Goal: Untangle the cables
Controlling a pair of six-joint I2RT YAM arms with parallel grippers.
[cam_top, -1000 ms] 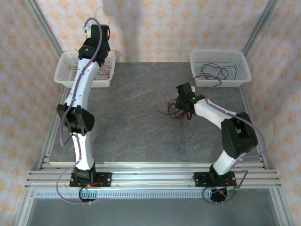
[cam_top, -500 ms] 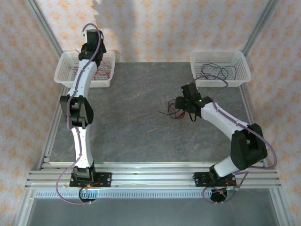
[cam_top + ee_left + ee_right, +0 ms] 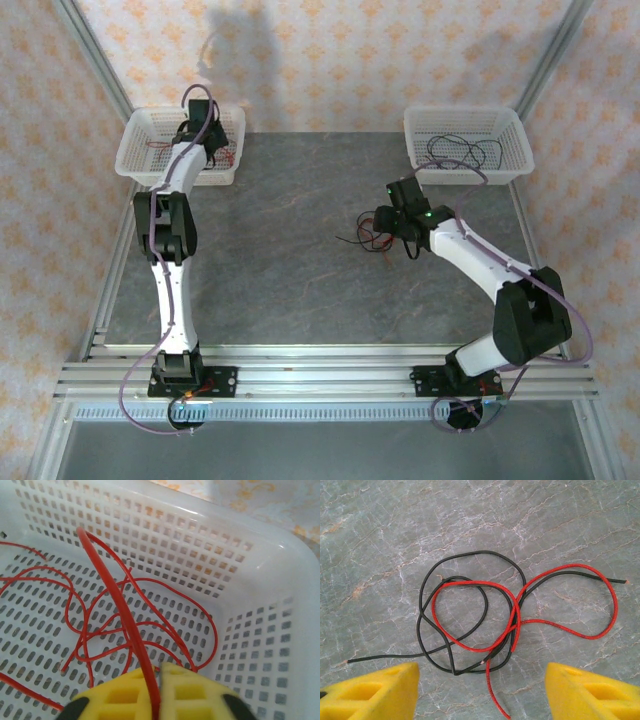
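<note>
Cables beneath splayed right fingers (left arm outstretched into basket)

Wide bare stretch of worktop between the two arms, with plenty of room to pass. The left hand is down inside the left basket, hemmed in by mesh walls close ahead and at one side, with red cables strewn over the floor. The right hand, fingers spread wide, hangs over the tangle, open stone all round it. The right basket sits well apart at the far corner.
</note>
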